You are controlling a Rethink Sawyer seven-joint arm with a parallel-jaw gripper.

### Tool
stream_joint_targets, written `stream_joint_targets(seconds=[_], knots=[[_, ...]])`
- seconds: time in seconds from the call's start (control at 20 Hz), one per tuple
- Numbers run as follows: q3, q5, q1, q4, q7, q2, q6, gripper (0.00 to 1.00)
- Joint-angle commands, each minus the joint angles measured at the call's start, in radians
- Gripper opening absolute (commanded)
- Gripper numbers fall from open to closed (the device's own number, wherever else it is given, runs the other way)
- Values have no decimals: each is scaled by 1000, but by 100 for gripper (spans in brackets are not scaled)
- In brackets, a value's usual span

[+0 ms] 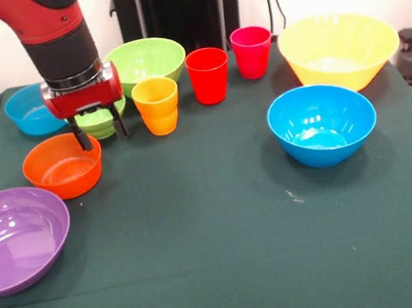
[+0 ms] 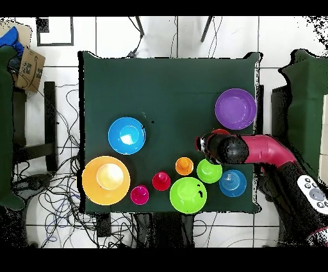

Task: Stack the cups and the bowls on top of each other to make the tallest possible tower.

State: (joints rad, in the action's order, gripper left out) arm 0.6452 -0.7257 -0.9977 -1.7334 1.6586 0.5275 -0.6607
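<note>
A dark green cloth covers the table [image 1: 228,278], and everything on it sits apart, nothing stacked. Taking the small orange bowl [image 1: 63,165] as the landmark in the front view: the wide purple bowl [image 1: 15,238] lies nearer the camera and to its left, and a small blue bowl [image 1: 31,111] sits behind it to the left. The gripper [image 1: 98,132] hangs at the orange bowl's far rim, its 2 black fingers spread apart and holding nothing. Just behind the gripper sits the small green bowl [image 1: 100,121], with the larger green bowl [image 1: 146,62] farther back. To the orange bowl's right stand 3 cups in a row: the yellow-orange cup [image 1: 157,105], the red cup [image 1: 208,75] and the pink-magenta cup [image 1: 252,51]. Farther right are the large blue bowl [image 1: 322,124] and, behind it, the large yellow bowl [image 1: 339,50].
</note>
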Motion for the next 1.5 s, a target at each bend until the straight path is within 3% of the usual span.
stream_joint_targets(seconds=[0.05,0.45,1.1,1.5], knots=[[9,-114,52,50,-180,-6,26,100],[-44,-204,105,81,-135,7,39,100],[-79,-279,123,93,-73,-7,60,100],[-86,-288,132,96,-66,1,53,100]])
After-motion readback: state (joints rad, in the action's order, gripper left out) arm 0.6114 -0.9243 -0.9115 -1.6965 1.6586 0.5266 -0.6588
